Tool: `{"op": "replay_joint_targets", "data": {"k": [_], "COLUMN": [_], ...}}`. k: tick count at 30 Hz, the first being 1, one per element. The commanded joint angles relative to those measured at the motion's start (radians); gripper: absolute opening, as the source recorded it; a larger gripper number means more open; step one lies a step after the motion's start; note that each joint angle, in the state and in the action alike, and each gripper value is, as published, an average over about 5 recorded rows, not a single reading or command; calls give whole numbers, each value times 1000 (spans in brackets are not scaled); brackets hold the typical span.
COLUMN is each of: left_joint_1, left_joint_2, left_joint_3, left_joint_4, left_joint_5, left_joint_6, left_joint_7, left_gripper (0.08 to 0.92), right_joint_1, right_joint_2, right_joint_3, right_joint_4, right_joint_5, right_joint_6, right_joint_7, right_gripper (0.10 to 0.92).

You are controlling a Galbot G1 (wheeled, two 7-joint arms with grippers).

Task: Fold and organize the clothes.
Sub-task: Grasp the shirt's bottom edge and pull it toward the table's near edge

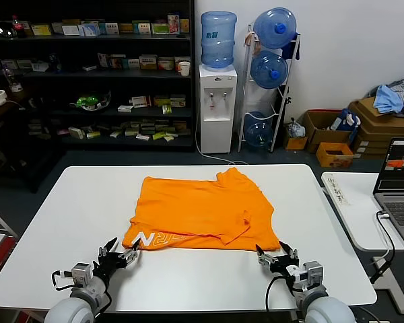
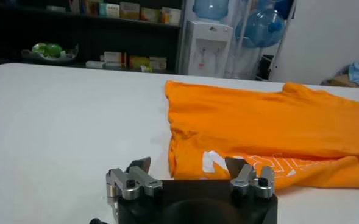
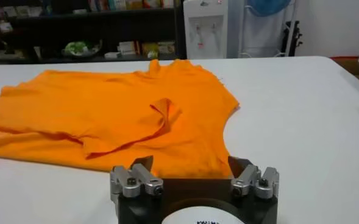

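The left gripper (image 1: pixel 119 254) sits low over the white table (image 1: pixel 67 222), fingers spread and released, holding nothing; its tips lie just short of the orange T-shirt (image 1: pixel 198 208) hem at the shirt's 7 o'clock corner, beside the white lettering (image 1: pixel 158 239). The right gripper (image 1: pixel 277 256) is likewise spread and empty, at the shirt's 5 o'clock corner, right at the cloth edge. The T-shirt lies partly folded at the middle of the table, a sleeve flap doubled over its top. Beyond, at 12 o'clock, stands a water dispenser (image 1: pixel 217 101); a laptop (image 1: pixel 398 192) rests at 3 o'clock.
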State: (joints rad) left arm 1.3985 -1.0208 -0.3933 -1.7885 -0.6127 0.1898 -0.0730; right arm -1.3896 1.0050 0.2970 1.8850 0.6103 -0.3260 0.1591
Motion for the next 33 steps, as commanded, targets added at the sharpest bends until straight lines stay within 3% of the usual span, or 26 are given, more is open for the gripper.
{"op": "replay_joint_targets", "data": {"k": [1, 20, 25, 33], "left_joint_1": [-4, -19, -9, 60], "left_joint_2": [-1, -9, 0, 72], "left_joint_3": [1, 20, 9, -29], "left_joint_4": [2, 26, -1, -84], "left_joint_5": [-4, -1, -4, -100], "left_joint_6": [3, 5, -2, 26], "left_joint_7": [4, 10, 6, -45], "left_gripper": [790, 255, 121, 96], "right_joint_1": [0, -18, -50, -181], "right_joint_2": [4, -12, -45, -135], "right_joint_3": [-5, 11, 29, 74], "right_joint_4": [1, 12, 48, 153], "right_joint_5": [0, 11, 38, 127], "right_joint_6": [-8, -6, 8, 0], "right_joint_7": [4, 39, 54, 86], "right_gripper": [687, 152, 124, 124]}}
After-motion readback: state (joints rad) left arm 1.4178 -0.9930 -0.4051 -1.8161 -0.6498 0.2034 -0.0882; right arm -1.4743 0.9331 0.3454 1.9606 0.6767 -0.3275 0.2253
